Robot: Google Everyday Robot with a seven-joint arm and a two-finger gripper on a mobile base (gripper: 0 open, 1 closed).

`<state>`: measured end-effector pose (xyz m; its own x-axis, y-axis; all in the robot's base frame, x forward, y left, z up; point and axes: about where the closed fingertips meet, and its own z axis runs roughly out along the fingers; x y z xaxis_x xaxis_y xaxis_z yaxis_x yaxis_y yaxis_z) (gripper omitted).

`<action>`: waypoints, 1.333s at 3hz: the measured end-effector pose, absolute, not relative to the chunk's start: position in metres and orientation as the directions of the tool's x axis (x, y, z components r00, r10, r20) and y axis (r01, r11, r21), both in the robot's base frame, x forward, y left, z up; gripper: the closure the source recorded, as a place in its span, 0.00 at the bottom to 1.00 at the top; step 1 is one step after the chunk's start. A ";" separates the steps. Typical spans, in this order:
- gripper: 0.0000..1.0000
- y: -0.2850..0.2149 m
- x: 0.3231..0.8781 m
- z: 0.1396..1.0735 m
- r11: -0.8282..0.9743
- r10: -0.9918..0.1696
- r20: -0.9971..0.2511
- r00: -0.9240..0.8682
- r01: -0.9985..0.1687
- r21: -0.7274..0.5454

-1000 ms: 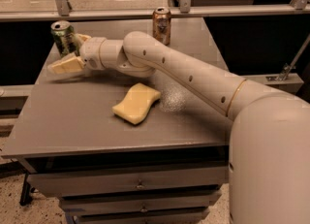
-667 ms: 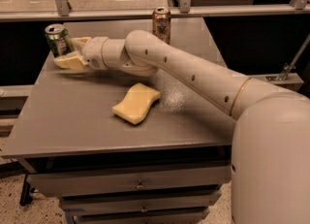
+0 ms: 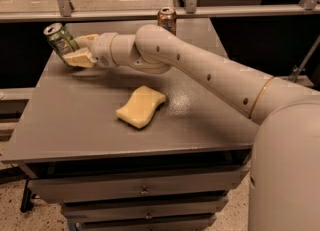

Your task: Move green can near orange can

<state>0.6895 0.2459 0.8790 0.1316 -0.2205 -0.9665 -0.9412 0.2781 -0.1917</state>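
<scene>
Presently the small dark green and white aluminium can [image 3: 60, 38] sits tilted at the upper left of the frame, clamped between the fingers of the gripper [image 3: 73, 50] and apparently clear of the grey table [image 3: 75, 125]. The orange-copper aluminium can [image 3: 166, 19] stands upright at upper centre, well apart. Grasp judged done; carry and release outstanding.
</scene>
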 end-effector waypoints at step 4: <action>1.00 0.034 0.644 0.881 0.567 -0.332 -0.943 -0.021 -0.803 -0.181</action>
